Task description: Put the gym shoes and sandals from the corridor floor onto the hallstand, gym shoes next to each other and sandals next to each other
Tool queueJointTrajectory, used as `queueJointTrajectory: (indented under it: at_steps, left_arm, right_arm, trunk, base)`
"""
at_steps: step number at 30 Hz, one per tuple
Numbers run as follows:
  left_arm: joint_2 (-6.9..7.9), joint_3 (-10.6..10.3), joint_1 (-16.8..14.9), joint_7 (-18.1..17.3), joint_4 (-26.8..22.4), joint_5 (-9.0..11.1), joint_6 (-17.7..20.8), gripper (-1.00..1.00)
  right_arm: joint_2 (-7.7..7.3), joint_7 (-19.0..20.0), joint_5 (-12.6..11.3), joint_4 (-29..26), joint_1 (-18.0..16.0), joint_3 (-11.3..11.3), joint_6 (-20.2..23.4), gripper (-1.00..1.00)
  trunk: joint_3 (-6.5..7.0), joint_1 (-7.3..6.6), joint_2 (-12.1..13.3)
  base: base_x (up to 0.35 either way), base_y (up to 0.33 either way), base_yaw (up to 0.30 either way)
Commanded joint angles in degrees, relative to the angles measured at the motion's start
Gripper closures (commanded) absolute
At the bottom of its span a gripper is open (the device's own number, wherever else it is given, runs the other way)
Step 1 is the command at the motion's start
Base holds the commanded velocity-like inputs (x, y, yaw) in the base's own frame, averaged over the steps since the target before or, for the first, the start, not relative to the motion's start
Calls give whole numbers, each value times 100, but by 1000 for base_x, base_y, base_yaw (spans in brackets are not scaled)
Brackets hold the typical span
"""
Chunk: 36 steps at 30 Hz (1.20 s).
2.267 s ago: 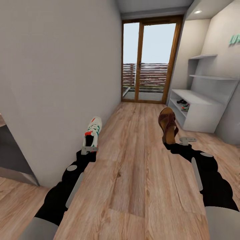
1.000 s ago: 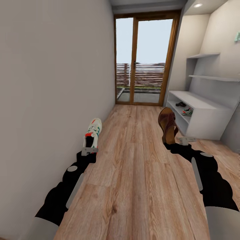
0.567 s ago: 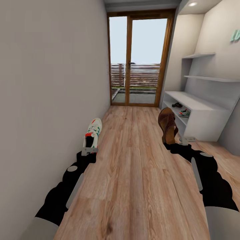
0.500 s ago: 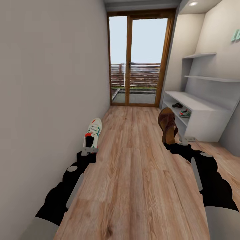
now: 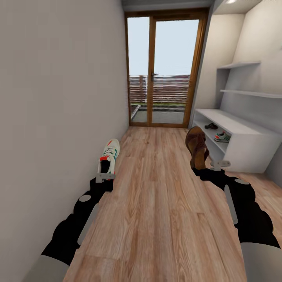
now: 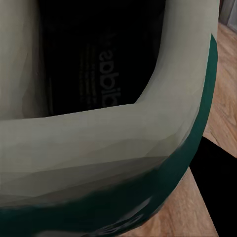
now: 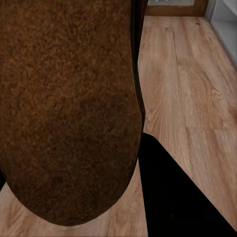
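My left gripper [image 5: 105, 176] is shut on a white gym shoe [image 5: 109, 154] with green stripes and red-orange accents, held above the corridor floor [image 5: 156, 188] with its toe pointing away. Up close in the left wrist view are its white heel collar [image 6: 98, 138] and dark inside. My right gripper [image 5: 210, 166] is shut on a reddish-brown sandal [image 5: 197, 146], held upright by its heel; its cork-like sole [image 7: 69, 108] shows in the right wrist view. The white hallstand [image 5: 250, 147] stands ahead on the right. In its shelf opening lie the other sandal [image 5: 211, 126] and the other gym shoe [image 5: 223, 136].
A plain grey wall [image 5: 58, 98] runs close along my left. A wood-framed glass door [image 5: 166, 70] closes the corridor's far end. Two wall shelves [image 5: 250, 93] hang above the hallstand's bench top. Wood flooring stretches between my arms toward the door.
The whole view has shifted: the door and hallstand look nearer and the wall fills more of the left, so the camera moved. Both grippers keep hold of the shoe and sandal.
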Motion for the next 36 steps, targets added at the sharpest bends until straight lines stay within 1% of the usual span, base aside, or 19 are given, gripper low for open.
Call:
queueJointTrajectory:
  at_steps: [1,6,20,27,36]
  left_arm:
    - [2,-11,-3,43,-8,58,25,100]
    - [2,-11,-3,43,-8,58,25,100]
    - [2,-11,-3,43,-8,58,25,100]
    - [2,-11,-3,43,-8,58,25,100]
    - [2,-11,-3,43,-8,59,25,100]
  right_arm:
    - [1,25,13,-7,-4,-7,33,100]
    - [1,26,9,-7,-4,-7,34,100]
    - [1,26,9,-7,-4,-7,32,100]
    - [1,26,7,-7,-4,-8,34,100]
    - [1,26,7,-7,-4,-7,34,100]
  trunk:
    - [2,2,-2]
    - [32,2,-2]
    - [37,2,-2]
    - [43,2,-2]
    - [44,2,-2]
  base:
    - [347,0,-52]
    - [347,0,-34]
    - [347,0,-5]
    - [347,0,-177]
    - [347,0,-19]
